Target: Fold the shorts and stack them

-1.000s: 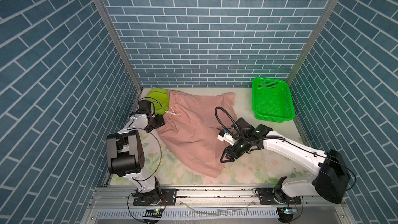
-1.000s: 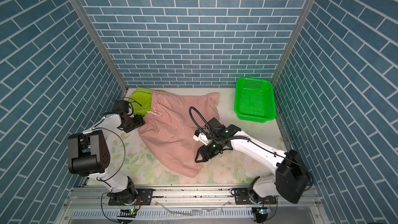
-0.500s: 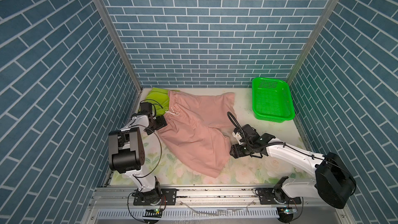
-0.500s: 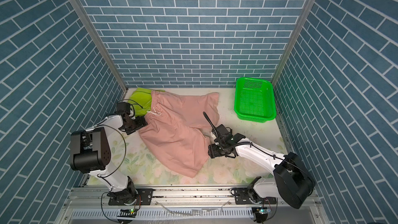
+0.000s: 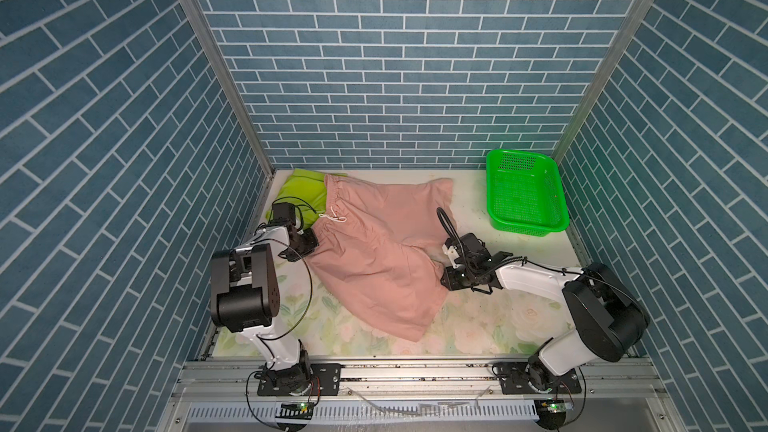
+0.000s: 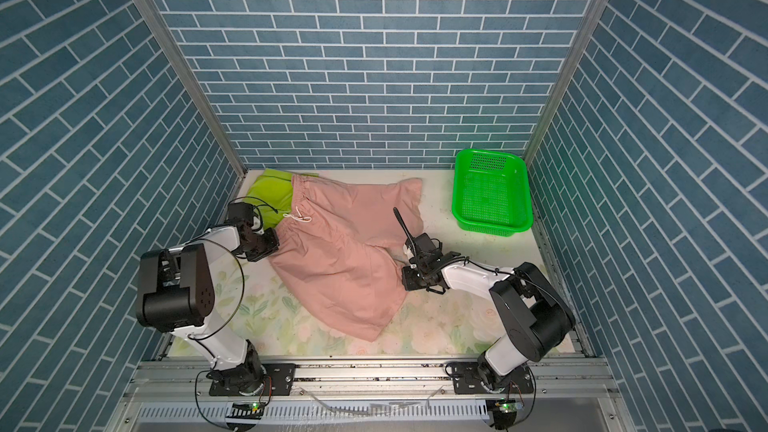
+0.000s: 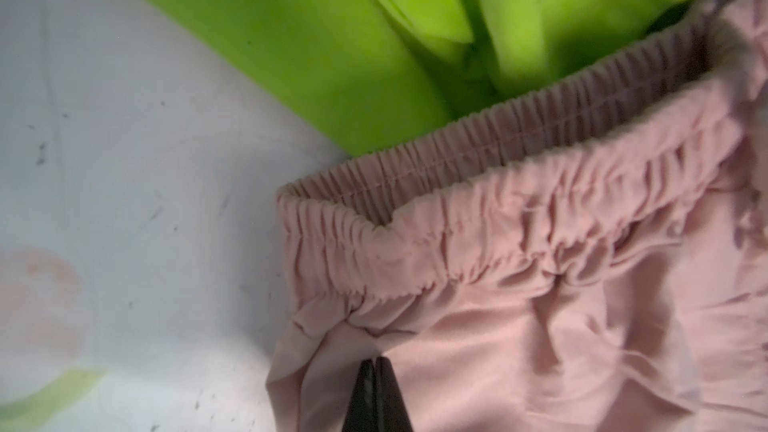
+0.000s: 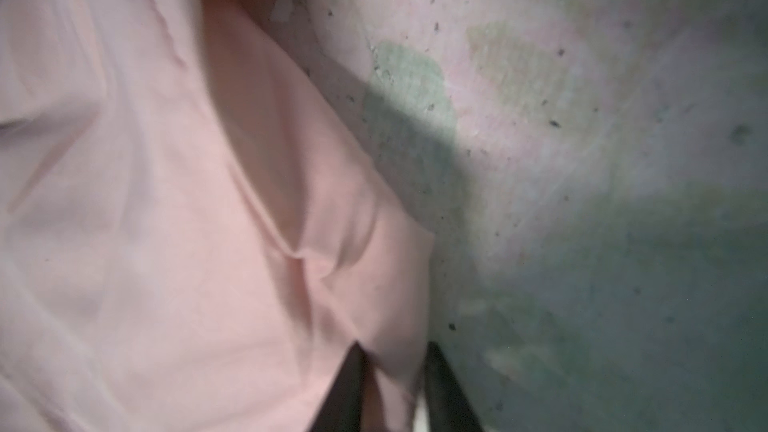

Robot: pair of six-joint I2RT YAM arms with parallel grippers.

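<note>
Currently: floral-print table mat (image 5: pixel 478 326), blue brick-pattern walls (image 5: pixel 395 56) on three sides

Mat pale, speckled with dark flecks. Across its middle lie the dusty-pink fabric shorts (image 5: pixel 374 259), waistband overlapping the lime-green fabric shorts (image 5: pixel 301 191) in the far-left corner. The left gripper (image 7: pixel 376 363) is pinched tight on the pink waist corner; the right gripper (image 8: pixel 395 371) is closing on the pink leg edge. Far right: bright green perforated plastic basket (image 5: pixel 528 228).

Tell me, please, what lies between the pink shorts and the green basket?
Nothing lies there. Only a bare strip of table separates the pink shorts from the green basket. Both top views show this.
</note>
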